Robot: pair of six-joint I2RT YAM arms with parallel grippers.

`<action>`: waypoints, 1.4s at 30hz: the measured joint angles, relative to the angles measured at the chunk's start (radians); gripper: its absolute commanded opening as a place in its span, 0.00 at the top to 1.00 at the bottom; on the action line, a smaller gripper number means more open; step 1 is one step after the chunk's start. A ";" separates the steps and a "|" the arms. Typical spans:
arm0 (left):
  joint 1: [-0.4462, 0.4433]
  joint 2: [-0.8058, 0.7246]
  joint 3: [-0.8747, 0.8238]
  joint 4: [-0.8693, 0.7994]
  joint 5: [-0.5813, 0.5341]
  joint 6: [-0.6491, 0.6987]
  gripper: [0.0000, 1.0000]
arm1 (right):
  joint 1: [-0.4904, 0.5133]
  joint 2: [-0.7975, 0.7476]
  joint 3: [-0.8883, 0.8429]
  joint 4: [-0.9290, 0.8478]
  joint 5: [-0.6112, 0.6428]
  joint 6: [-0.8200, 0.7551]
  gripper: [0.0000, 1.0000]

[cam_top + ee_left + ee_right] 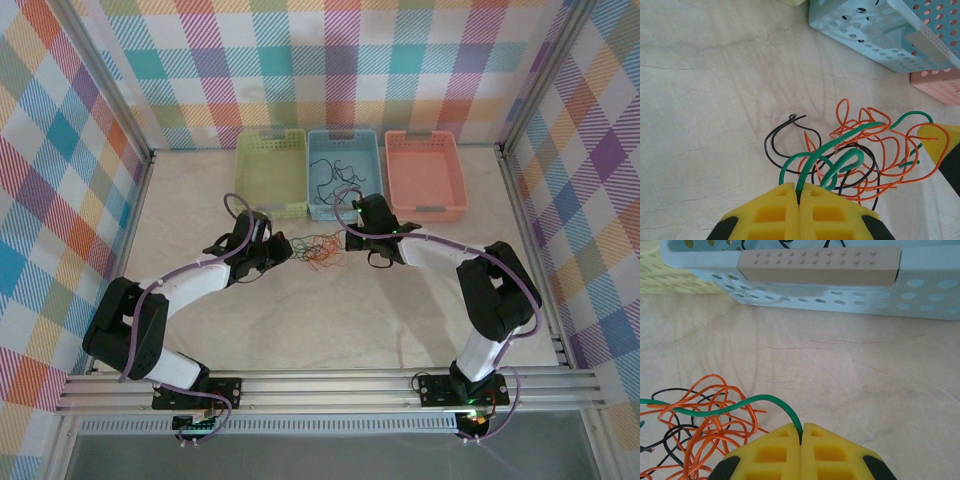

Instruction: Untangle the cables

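Pincers: we see the left pincer (799, 189) and right pincer (801, 430) both clamped on the green cable (840, 137).
Done: black strands (335, 168) in the blue basket (345, 134).
Left: most, we judge — orange and black cables (318, 247) lie knotted on the worktop (300, 320).

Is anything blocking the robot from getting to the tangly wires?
No, nothing visible is in the way. The left end effector and the right end effector are each already shut on a green wire that leads out of the bunch of cables on the table.
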State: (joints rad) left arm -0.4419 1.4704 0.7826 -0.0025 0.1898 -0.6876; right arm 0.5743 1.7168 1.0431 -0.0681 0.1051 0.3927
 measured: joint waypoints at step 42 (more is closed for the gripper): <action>0.006 -0.058 -0.005 -0.002 -0.008 0.007 0.47 | 0.072 0.022 0.019 0.007 -0.189 -0.141 1.00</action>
State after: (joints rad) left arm -0.4362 1.4120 0.7773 -0.0044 0.1822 -0.6807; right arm 0.6468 1.7386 1.0622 -0.0608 -0.0841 0.2520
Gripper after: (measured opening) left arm 0.551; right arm 0.063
